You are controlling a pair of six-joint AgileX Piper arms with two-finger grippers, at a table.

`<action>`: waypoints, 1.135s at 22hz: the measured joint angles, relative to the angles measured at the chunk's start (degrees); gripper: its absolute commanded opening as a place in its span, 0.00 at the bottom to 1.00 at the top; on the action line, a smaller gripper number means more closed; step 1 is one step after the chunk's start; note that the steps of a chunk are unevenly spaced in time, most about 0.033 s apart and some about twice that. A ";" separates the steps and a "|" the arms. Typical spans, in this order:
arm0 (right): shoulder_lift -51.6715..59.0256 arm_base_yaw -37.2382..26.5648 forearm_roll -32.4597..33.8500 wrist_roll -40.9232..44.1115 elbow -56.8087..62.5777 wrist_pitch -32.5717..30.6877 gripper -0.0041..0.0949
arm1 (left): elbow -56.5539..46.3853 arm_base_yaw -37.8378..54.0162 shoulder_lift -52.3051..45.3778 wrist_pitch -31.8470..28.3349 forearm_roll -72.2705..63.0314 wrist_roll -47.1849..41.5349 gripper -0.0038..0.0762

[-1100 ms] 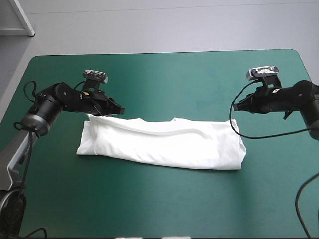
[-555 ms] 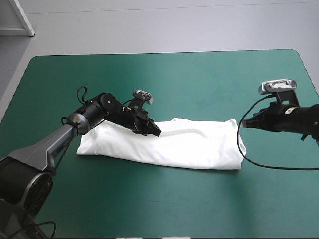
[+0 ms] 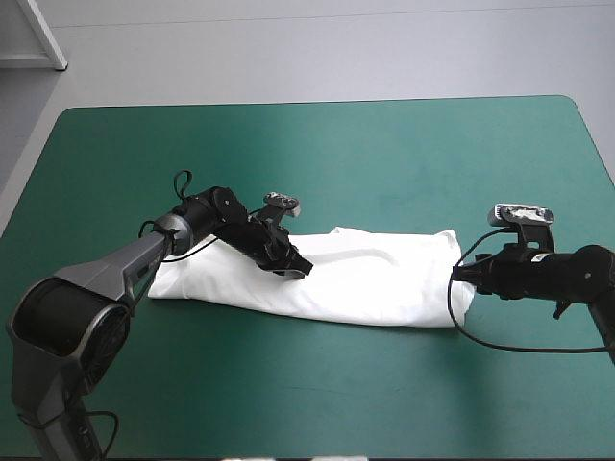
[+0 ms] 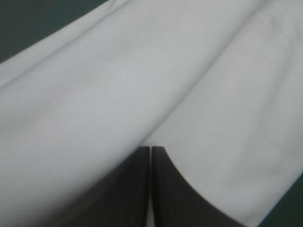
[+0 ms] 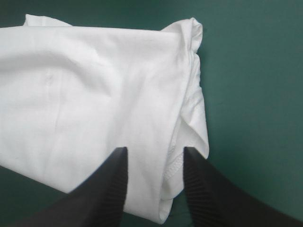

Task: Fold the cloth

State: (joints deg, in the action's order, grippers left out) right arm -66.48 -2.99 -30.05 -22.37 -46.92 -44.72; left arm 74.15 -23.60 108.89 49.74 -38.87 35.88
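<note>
The white T-shirt (image 3: 375, 279) lies folded into a long band across the middle of the table. My left gripper (image 3: 298, 269) is over the band's left half, shut. In the left wrist view its tips (image 4: 150, 149) meet on the white cloth (image 4: 142, 71), where a crease runs away from them. My right gripper (image 3: 459, 277) is at the band's right end. It is open, and its fingers (image 5: 154, 153) straddle the stitched hem of the shirt (image 5: 94, 85) lying under them. No cloth is lifted.
The teal-green cover (image 3: 317, 154) surrounds the shirt on all sides, with wide stretches toward the far and near edges. My right arm lies close to the table's right edge (image 3: 607, 173).
My left gripper went from the shirt's far-left corner to the right, onto the band, and shut. My right gripper came nearer and lower to the band's right end and opened.
</note>
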 measured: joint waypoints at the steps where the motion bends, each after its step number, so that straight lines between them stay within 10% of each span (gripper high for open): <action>1: -0.52 0.00 -0.14 -0.06 0.14 0.05 0.75 | 0.15 0.02 0.12 0.18 0.00 -0.14 0.07; 16: -20.71 -0.10 -11.80 -13.71 -0.17 3.33 0.58 | 0.27 0.06 0.35 0.67 0.00 -0.55 0.07; 25: -22.84 -0.17 -16.31 -18.01 -0.38 0.91 0.09 | 0.27 0.06 0.37 0.67 -0.17 -0.61 0.07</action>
State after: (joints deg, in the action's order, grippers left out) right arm -89.32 -3.16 -46.35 -40.38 -47.31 -43.81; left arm 74.42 -23.54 109.26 50.41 -39.03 35.28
